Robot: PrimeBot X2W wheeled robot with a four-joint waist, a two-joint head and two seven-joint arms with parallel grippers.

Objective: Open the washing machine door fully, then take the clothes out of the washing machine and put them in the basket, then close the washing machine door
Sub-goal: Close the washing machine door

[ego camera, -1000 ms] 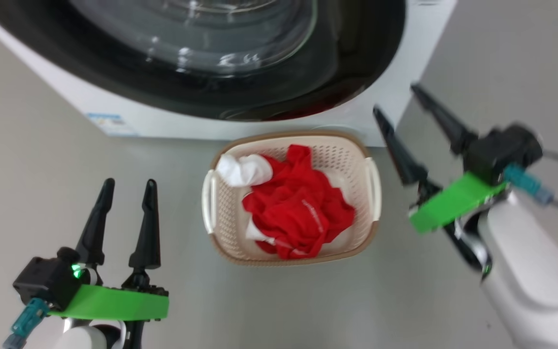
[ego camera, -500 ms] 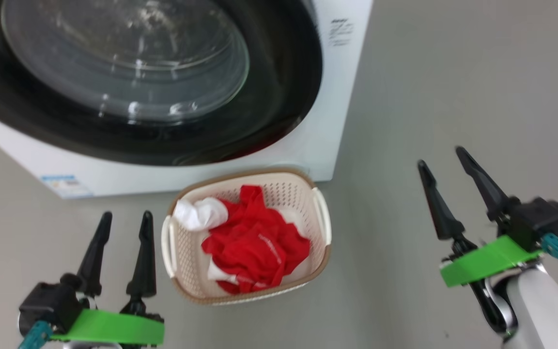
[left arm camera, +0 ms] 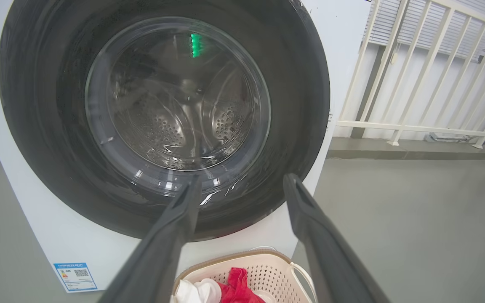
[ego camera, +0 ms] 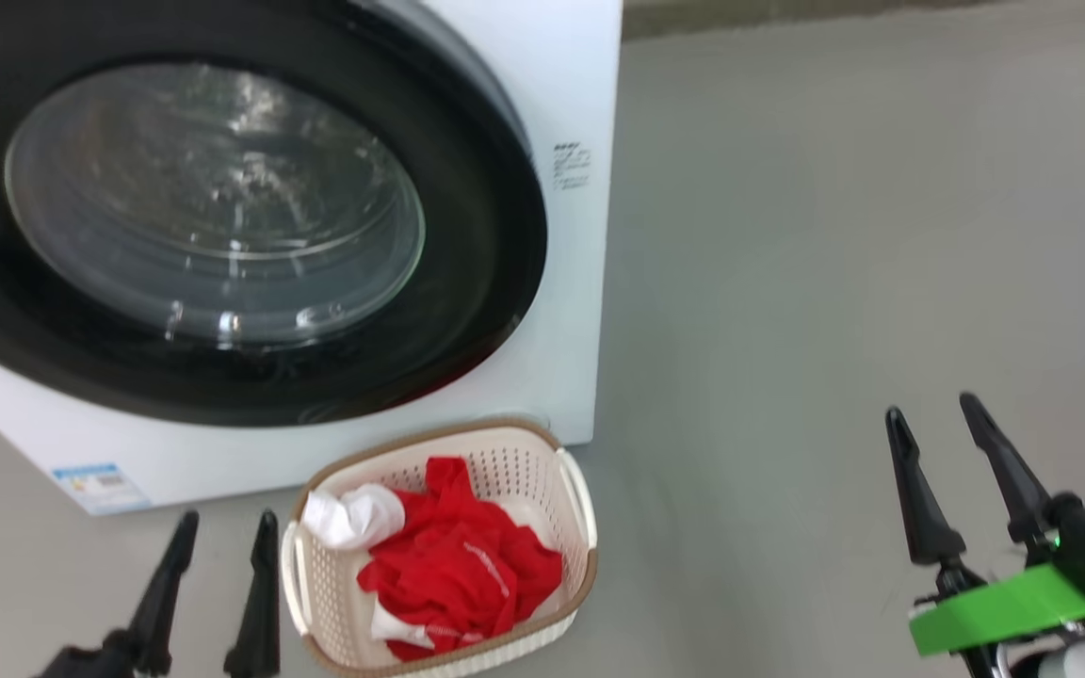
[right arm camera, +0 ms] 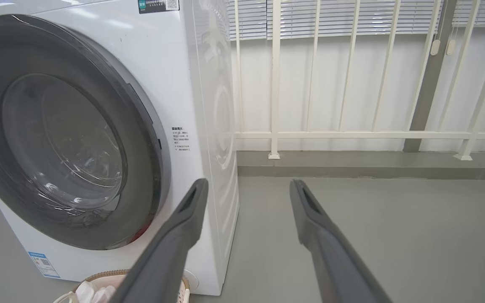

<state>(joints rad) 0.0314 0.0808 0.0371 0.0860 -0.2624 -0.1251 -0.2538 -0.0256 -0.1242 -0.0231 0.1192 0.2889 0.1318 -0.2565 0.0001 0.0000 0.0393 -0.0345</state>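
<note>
A bare grey floor (ego camera: 834, 282) runs back to a white railing (right arm camera: 352, 134) behind the washing machine (ego camera: 573, 311). The washing machine door (ego camera: 477, 282) sits closed flat against the white front, with the steel drum (left arm camera: 162, 130) visible through its glass. At the door's 6 o'clock the basket (ego camera: 429, 438) stands on the floor just beside the machine. The clothes (ego camera: 458, 574) are heaped inside it, red with a white bundle at their 10 o'clock. The left gripper (ego camera: 228, 520), at the basket's 9 o'clock, and the right gripper (ego camera: 931, 407), well apart at 3 o'clock, both hang spread and empty.
</note>
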